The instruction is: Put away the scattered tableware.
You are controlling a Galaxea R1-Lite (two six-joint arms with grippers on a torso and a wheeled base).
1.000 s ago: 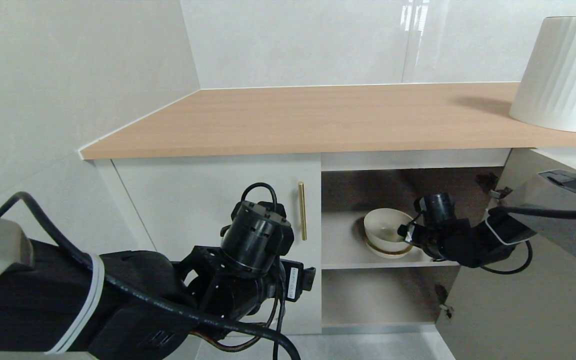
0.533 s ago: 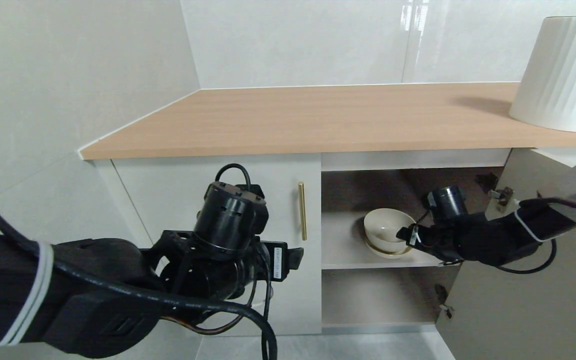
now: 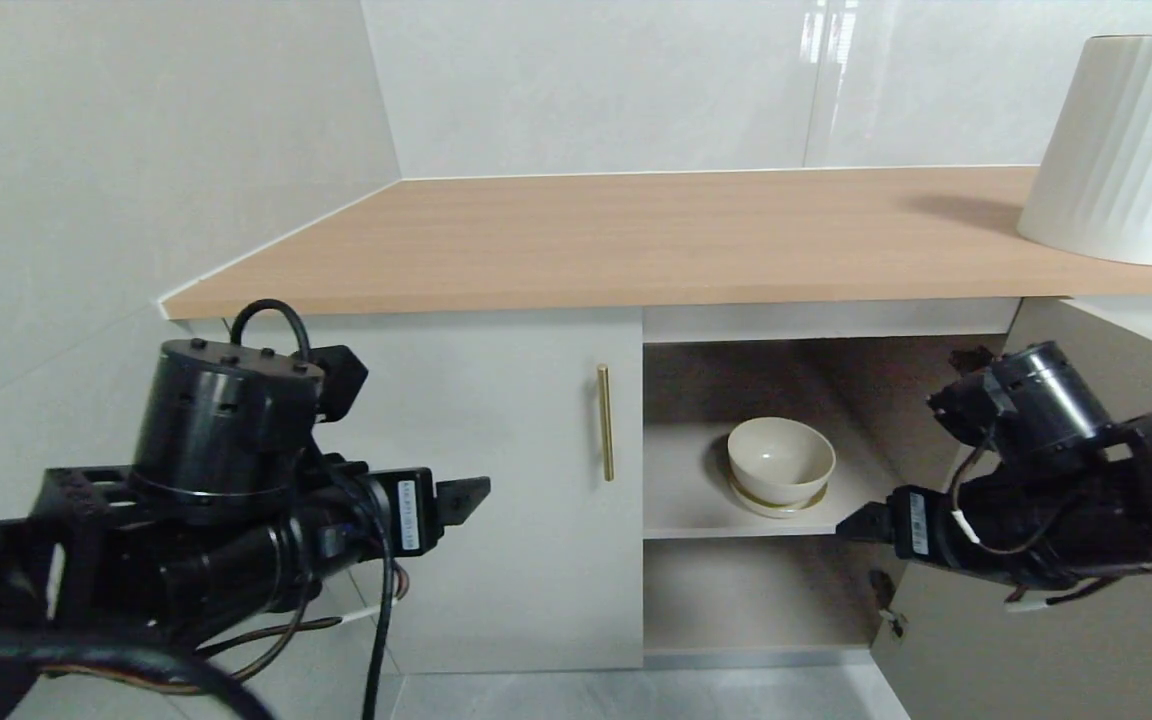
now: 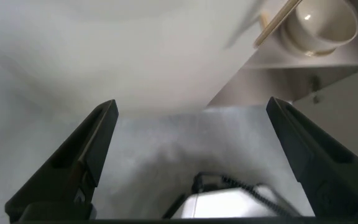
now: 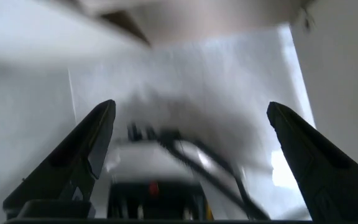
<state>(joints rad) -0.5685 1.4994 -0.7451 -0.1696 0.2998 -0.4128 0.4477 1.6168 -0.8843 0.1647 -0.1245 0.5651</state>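
Drew right end effector point(image 3: 848, 523) back to lower right, released and empty, leaving bowl point(image 3: 781, 462) stacked on plate point(image 3: 771, 504) on centre-right shelf point(image 3: 681, 492) for storage; swung left end effector point(image 3: 466, 497), likewise spread, leftward.

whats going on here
A two-armed robot is putting tableware away. A bowl sits on a plate on the upper shelf of a cabinet whose right door is open. Both claws are open and empty: the left claw is in front of the closed door, the right claw just outside the shelf, apart from the bowl.
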